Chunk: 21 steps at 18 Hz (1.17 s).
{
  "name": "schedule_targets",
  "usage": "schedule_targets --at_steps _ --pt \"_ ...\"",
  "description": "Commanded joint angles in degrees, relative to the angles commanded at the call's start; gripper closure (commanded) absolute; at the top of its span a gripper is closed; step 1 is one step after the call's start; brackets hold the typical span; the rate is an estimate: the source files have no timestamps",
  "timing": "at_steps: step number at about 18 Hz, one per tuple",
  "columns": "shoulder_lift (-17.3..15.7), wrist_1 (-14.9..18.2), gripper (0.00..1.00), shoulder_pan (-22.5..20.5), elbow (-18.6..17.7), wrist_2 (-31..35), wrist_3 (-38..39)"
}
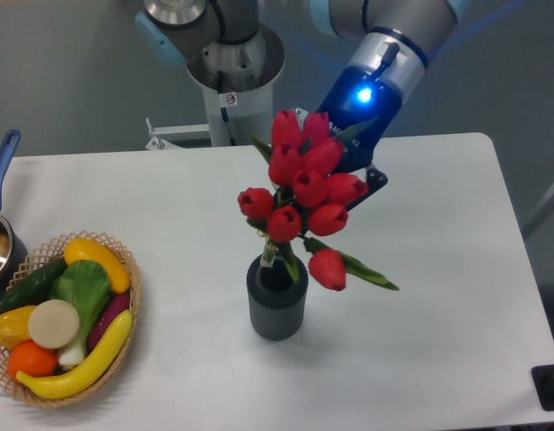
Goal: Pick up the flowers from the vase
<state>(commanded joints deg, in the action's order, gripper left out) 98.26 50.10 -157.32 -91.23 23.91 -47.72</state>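
The flowers point(305, 184), a bunch of red tulip buds with green stems and leaves, stand in the vase point(277, 307), a small dark grey ribbed pot near the table's middle. The bunch leans up and to the right, and its stems still reach into the vase mouth. One bud with a long leaf point(329, 268) hangs out low on the right. My gripper point(370, 180) comes down from the upper right, right behind the top buds. The buds hide most of its fingers; a dark finger edge shows beside them, and its blue-lit body above them. I cannot tell whether the jaws hold the stems.
A wicker basket point(133, 296) with toy fruit and vegetables sits at the table's left front. A pot with a blue handle point(2, 166) stands at the left edge. The robot's base point(232, 72) stands behind the table's far edge.
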Motion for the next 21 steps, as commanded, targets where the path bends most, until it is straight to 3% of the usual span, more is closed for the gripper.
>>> schedule_targets --at_steps 11,21 --pt "0.8 0.0 0.53 -0.7 2.2 -0.5 -0.2" --pt "0.7 -0.2 0.53 -3.4 1.5 -0.4 -0.7"
